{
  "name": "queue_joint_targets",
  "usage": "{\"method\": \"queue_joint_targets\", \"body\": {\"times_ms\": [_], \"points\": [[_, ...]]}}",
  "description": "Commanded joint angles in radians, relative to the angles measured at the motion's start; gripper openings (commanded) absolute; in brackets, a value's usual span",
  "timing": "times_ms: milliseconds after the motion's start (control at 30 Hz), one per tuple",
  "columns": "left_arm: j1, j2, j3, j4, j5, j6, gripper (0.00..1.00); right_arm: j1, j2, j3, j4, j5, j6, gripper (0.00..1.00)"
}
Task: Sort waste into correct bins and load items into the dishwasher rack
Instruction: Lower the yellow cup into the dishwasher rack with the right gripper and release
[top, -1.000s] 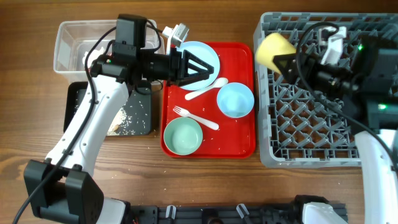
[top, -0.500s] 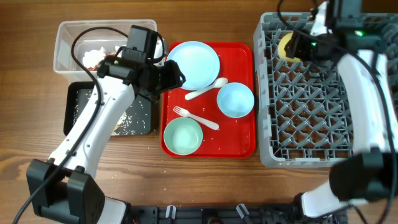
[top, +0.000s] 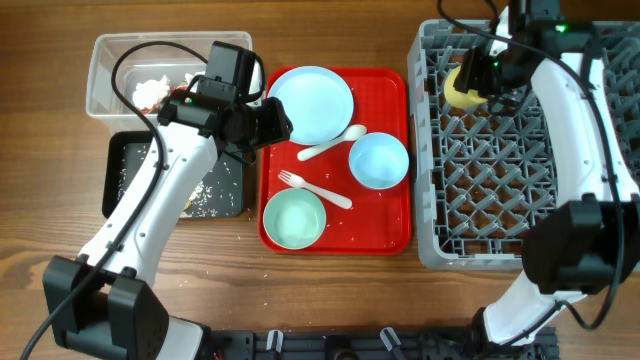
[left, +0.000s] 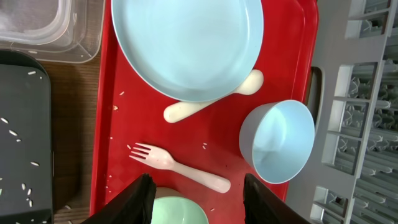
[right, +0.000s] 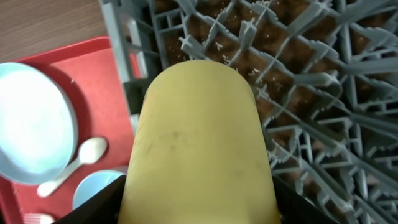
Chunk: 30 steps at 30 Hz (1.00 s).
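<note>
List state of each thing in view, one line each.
Pale blue round plate: empty, on flat red tray.
Pale blue bowl: upright, empty.
Mint-green bowl: upright, on tray.
White plastic fork: lying on tray.
White plastic spoon: on tray, partly under plate.
Small yellow cup: held by right gripper over grey plastic rack.
Clear plastic tub: holds crumpled white napkins.
Black tub: holds rice scraps.
Left gripper: open, empty.

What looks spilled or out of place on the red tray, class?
Small white rice grains lie scattered over the red tray, mostly near the fork. They look odd because they are loose crumbs on the tray, not in a tub.
</note>
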Motion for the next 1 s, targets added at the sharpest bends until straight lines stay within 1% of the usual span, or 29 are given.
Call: {"method": "queue_joint_targets", "body": {"times_ms": [0, 67, 167, 233, 333, 400, 533, 767, 900, 933, 967], "points": [[-0.004, -0.006, 0.005, -0.001, -0.017, 0.023, 0.47, 0.024, -0.071, 0.030, -0.143, 0.025, -0.014, 0.38], [-0.004, -0.006, 0.005, -0.005, -0.017, 0.023, 0.47, 0.031, -0.071, 0.029, -0.280, 0.060, 0.016, 0.40], [-0.004, -0.006, 0.005, -0.009, -0.017, 0.023, 0.47, 0.031, -0.072, 0.025, -0.406, 0.063, 0.017, 0.40], [-0.004, -0.006, 0.005, -0.009, -0.018, 0.023, 0.47, 0.032, -0.083, 0.008, -0.420, 0.061, 0.010, 0.38], [-0.004, -0.006, 0.005, -0.013, -0.017, 0.023, 0.47, 0.053, -0.146, -0.084, -0.419, 0.071, 0.022, 0.37], [-0.004, -0.006, 0.005, -0.021, -0.017, 0.023, 0.47, 0.068, -0.210, -0.171, -0.395, 0.093, 0.049, 0.37], [-0.004, -0.006, 0.005, -0.021, -0.018, 0.023, 0.48, 0.079, -0.314, -0.336, -0.283, 0.092, 0.071, 0.37], [-0.004, -0.006, 0.005, -0.027, -0.018, 0.023, 0.47, 0.079, -0.318, -0.494, -0.176, 0.083, 0.061, 0.37], [-0.004, -0.006, 0.005, -0.027, -0.018, 0.023, 0.48, 0.079, -0.314, -0.587, -0.087, 0.078, 0.062, 0.37], [-0.004, -0.006, 0.005, -0.028, -0.018, 0.023, 0.47, 0.079, -0.313, -0.606, -0.066, 0.060, 0.061, 0.38], [-0.004, -0.006, 0.005, -0.028, -0.018, 0.023, 0.48, 0.079, -0.313, -0.616, -0.052, 0.057, 0.061, 0.45]]}}
